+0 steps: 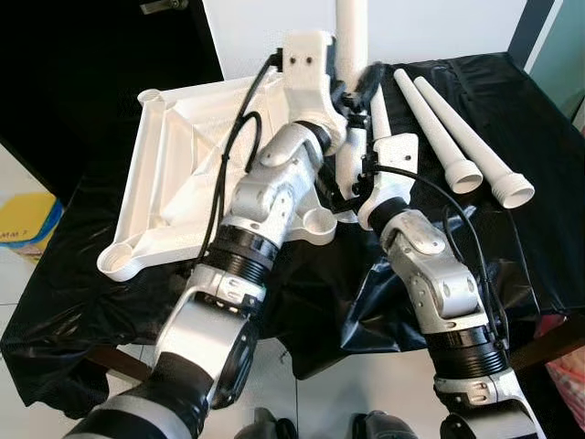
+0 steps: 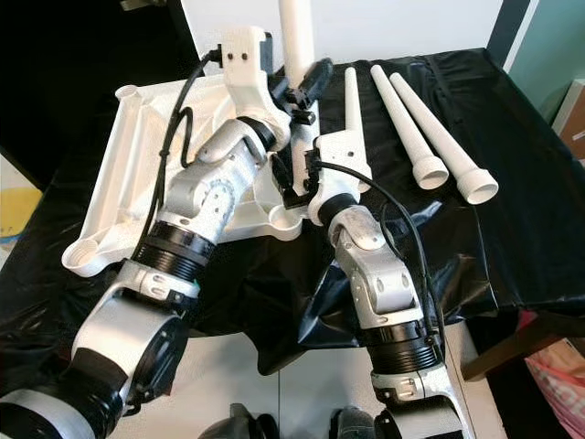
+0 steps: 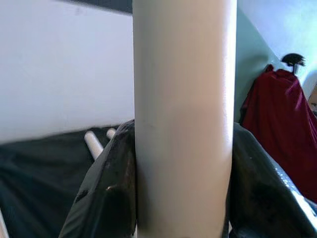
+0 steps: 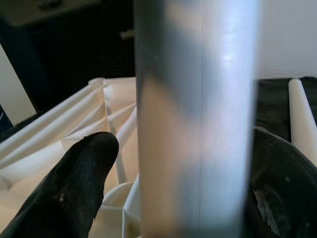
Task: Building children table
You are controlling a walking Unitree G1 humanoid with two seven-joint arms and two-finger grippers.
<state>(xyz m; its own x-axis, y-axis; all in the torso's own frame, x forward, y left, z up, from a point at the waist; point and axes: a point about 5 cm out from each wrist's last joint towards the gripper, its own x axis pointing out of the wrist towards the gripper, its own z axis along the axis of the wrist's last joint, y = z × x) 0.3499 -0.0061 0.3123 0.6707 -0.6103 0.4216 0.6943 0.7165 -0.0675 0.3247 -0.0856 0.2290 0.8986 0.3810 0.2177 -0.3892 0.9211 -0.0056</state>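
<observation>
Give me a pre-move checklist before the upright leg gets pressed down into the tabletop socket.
1. Left pincer closed on the upright leg: ok; in its wrist view a finger sits on each side.
2. Right pincer closed on the same leg lower down: no; its fingers flank it but stand open.
3. Leg standing vertical over the overturned tabletop: ok, roughly upright.
4. Leg foot seated in the corner socket: cannot tell, the arms hide the joint.
5. Spare legs lying apart on the black cloth: ok, three beside the work.
</observation>
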